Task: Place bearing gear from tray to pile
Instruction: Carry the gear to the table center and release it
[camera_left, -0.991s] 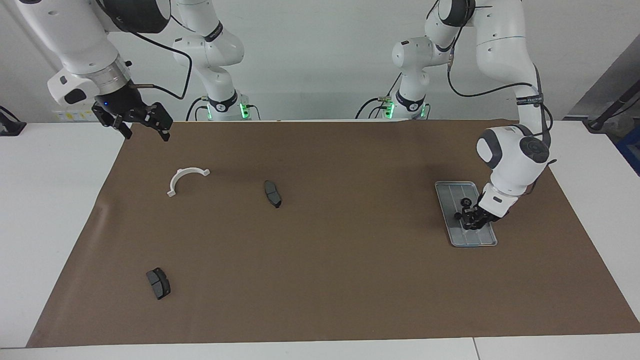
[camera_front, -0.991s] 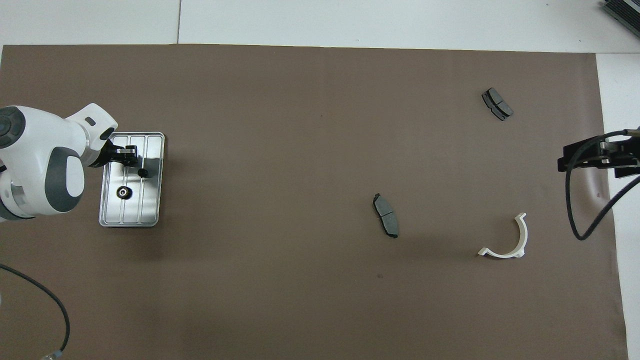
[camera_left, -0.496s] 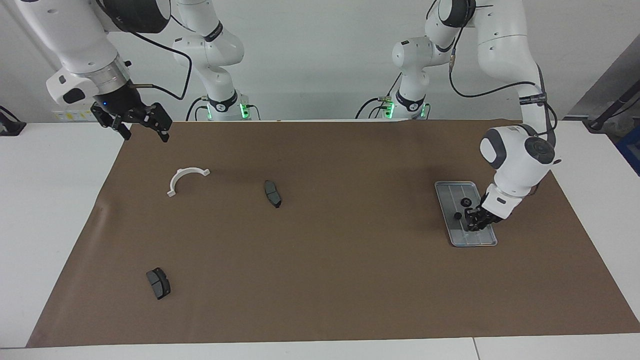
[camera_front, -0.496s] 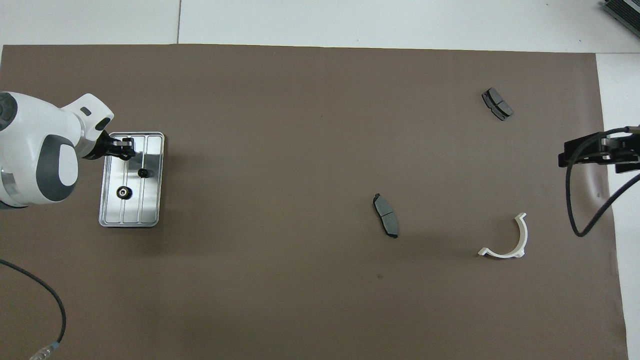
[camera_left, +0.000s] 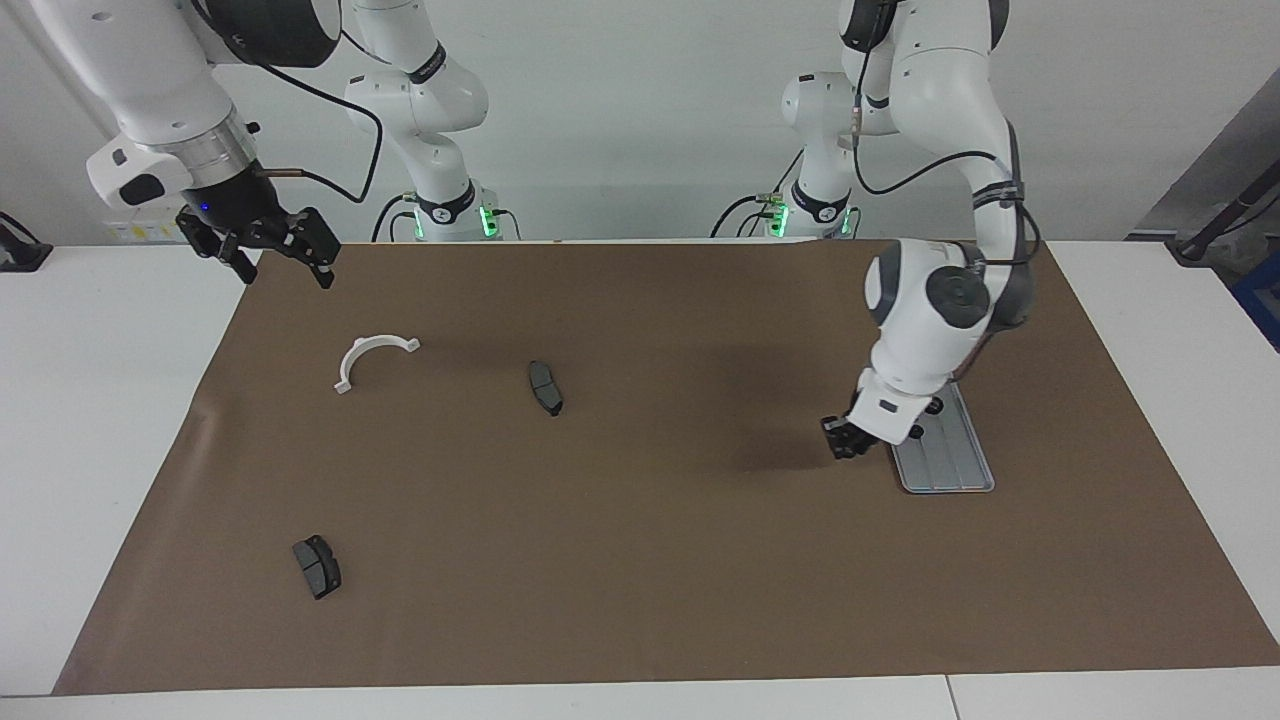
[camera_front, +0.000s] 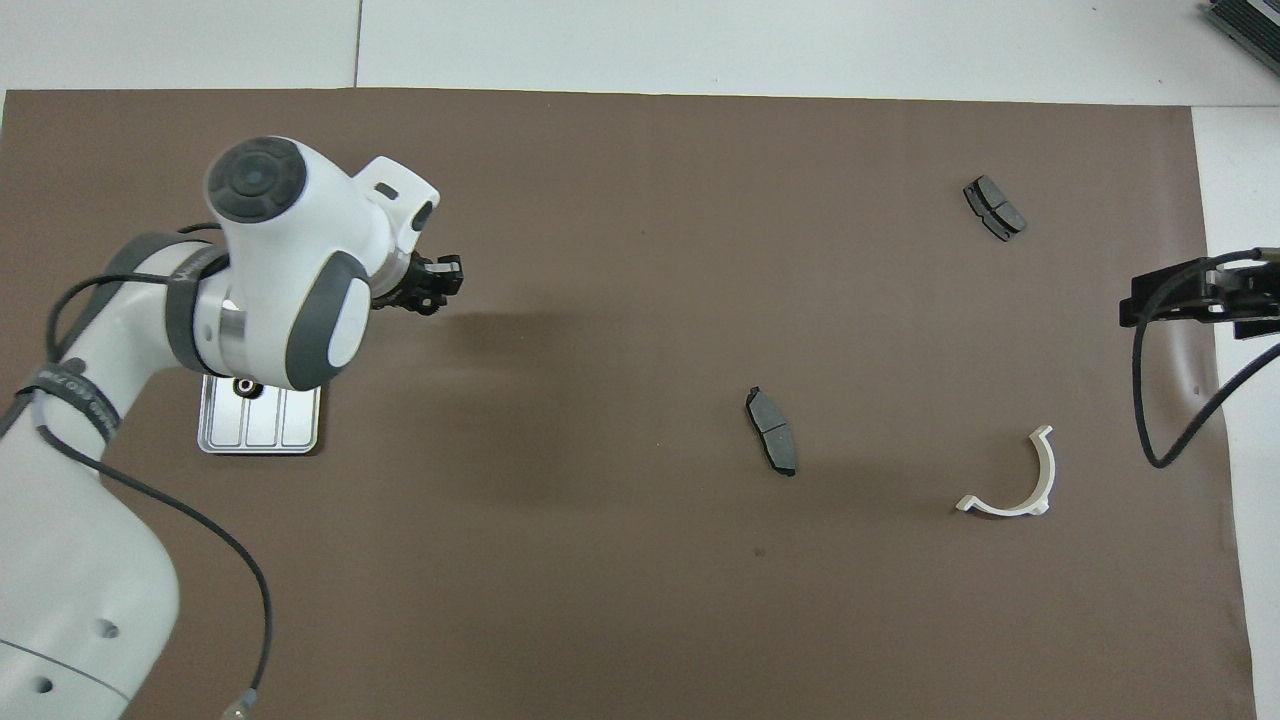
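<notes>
**Q:** Where the two views disagree, which one settles what?

**A:** Largest first. The white table carries a brown mat, and the facing view shows nearly all of it. My left arm fills much of the overhead view and covers most of the tray. The facing view shows the tray lying flat on the mat toward the left arm's end.

**Q:** And your grippers?

**A:** My left gripper hangs above bare mat just beside the tray, on the side toward the right arm's end. The overhead view shows it only as a dark cluster. Whether it is open, closed or carrying anything, I cannot tell. My right arm waits with the right gripper raised over the mat's edge at its own end, jaws spread and holding nothing. The overhead view cuts it off at the frame's edge.

**Q:** The pile?

**A:** It is scattered toward the right arm's end: the white bracket, one brake pad beside it toward the middle, and the other brake pad farther from the robots, well apart from both.

**Q:** The bearing gear?

**A:** The overhead view alone shows it plainly. A bearing gear lies in the tray, peeking out from under my left arm.
</notes>
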